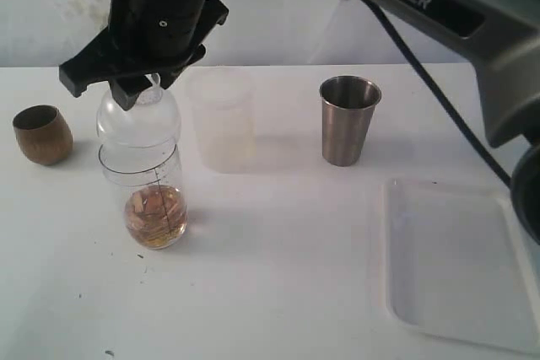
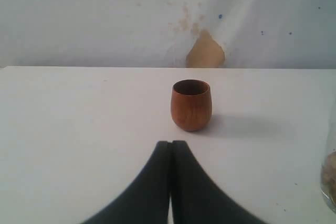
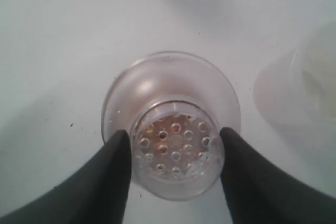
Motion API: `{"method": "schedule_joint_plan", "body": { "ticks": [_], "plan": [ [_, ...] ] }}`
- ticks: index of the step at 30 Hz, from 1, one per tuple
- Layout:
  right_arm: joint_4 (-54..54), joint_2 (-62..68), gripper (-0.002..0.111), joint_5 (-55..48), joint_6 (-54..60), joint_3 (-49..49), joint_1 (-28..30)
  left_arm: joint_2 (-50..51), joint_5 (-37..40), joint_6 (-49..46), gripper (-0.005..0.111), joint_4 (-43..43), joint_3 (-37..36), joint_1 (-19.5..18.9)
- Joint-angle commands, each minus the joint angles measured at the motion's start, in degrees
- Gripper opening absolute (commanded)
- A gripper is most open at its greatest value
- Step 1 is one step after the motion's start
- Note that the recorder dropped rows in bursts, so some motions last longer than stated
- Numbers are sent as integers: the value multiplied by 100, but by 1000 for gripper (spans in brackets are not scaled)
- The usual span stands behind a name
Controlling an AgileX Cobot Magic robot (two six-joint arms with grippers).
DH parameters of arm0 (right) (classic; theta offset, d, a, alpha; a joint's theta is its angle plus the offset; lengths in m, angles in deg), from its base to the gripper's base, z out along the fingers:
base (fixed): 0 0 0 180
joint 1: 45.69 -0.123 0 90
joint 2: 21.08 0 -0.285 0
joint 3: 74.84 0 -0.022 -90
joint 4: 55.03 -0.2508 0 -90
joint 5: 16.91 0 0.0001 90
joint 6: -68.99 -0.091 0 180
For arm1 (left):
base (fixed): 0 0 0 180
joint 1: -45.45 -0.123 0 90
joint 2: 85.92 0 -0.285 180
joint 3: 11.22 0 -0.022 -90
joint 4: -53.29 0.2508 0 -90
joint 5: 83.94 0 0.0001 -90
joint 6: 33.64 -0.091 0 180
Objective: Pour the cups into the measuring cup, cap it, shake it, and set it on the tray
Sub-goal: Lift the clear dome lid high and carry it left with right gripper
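The clear measuring cup (image 1: 152,183) stands upright on the white table with brownish contents at its bottom. A clear domed cap (image 1: 139,120) with a perforated top (image 3: 176,140) is held just above it. My right gripper (image 3: 175,153) reaches across from above, with one finger on each side of the cap's neck, closed on it (image 1: 145,86). To the left of the measuring cup stands the brown cup (image 1: 42,134). It also shows in the left wrist view (image 2: 191,105), just beyond my left gripper (image 2: 171,144), which is shut and holds nothing. The steel tumbler (image 1: 348,120) stands upright at the back right.
A frosted white plastic cup (image 1: 222,120) stands behind and to the right of the measuring cup. The white tray (image 1: 460,267) lies at the front right. The right arm and its cables stretch across the top of the exterior view.
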Motion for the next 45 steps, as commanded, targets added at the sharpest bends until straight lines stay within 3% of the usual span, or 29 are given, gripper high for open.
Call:
{"method": "schedule_joint_plan", "body": {
  "ticks": [1,35,45],
  "plan": [
    [127,-25,0,7,-118,-68,-6,-26,-44,29,0,-65,-28,37],
    [-176,-359,0,7,-241,-9,-6,-26,-44,29,0,-65,-28,37],
    [113,-673,0,7,312,67,-6,-26,-44,29,0,-65,-28,37]
  ]
}}
